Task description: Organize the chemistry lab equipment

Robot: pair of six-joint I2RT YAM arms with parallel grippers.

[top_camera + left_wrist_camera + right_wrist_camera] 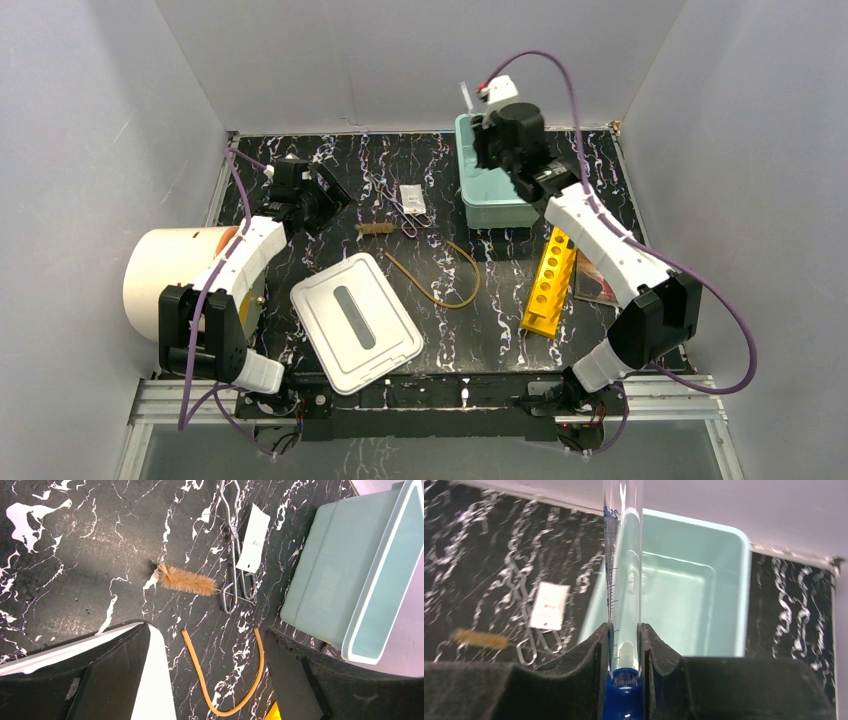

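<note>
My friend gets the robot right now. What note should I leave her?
The left gripper is open and empty, above the table near the brush.
The right gripper is shut on the glass cylinder, upright at the teal bin.
Lying on the table, outside the bin: brush, tongs, white packet, amber tubing.
Done: cylinder gripped. What shows of the bin's inside is empty.
Left: probably set the cylinder in, then gather the rest.

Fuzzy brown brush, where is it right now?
In the top view the brush lies near the middle, just left of the metal tongs and white packet; the amber tubing loop is below it, to the right.
</note>
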